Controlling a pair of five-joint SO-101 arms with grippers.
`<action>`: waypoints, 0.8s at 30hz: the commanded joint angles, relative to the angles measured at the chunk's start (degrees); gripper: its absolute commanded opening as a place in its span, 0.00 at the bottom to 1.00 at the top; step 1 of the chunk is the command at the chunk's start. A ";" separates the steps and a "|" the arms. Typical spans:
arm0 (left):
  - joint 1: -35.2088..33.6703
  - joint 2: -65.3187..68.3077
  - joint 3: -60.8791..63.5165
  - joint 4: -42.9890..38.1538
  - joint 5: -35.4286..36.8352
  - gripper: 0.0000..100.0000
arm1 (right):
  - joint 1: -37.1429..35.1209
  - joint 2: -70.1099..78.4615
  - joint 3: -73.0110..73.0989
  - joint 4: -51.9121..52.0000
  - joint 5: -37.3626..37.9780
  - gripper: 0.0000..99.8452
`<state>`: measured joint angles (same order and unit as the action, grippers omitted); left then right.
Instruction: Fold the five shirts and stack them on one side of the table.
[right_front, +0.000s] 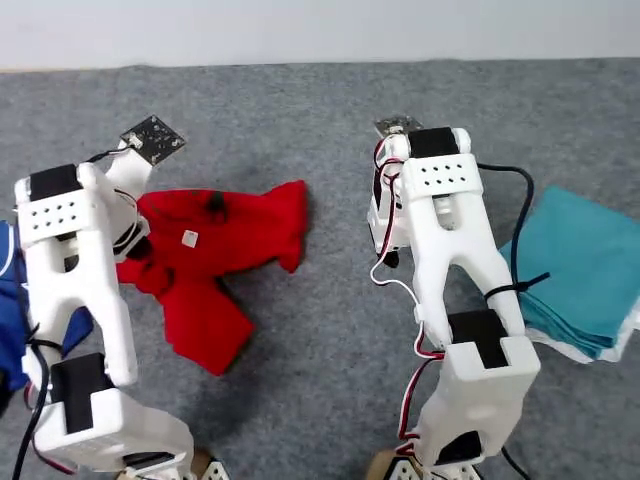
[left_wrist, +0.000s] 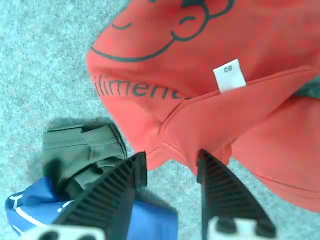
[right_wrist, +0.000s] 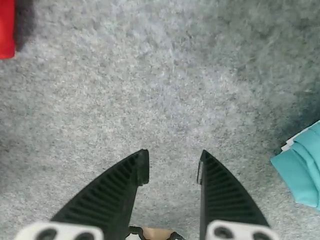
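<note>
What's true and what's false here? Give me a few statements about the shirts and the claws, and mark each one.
1. The red shirt lies crumpled and unfolded. True.
2. The right claw is shut on the teal shirt. False: it is open over bare table, apart from the folded teal shirt.
3. The left claw is open at the red shirt's edge. True.
4. The teal shirt lies on the red shirt. False: they lie apart, toward opposite sides of the table.
</note>
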<state>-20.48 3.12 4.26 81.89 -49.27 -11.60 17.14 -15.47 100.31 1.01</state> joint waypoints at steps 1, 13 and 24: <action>-0.53 -4.13 -5.41 3.60 -0.97 0.17 | -0.66 -0.48 -2.46 2.24 0.62 0.17; -4.66 1.76 -8.04 0.09 -0.97 0.17 | -0.66 -0.84 -2.55 2.24 0.62 0.17; -1.32 16.44 -8.13 1.05 -0.88 0.17 | -0.66 -0.48 -2.55 2.24 0.62 0.17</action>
<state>-23.91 18.95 -2.95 81.98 -49.45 -11.60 17.14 -15.47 100.40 1.01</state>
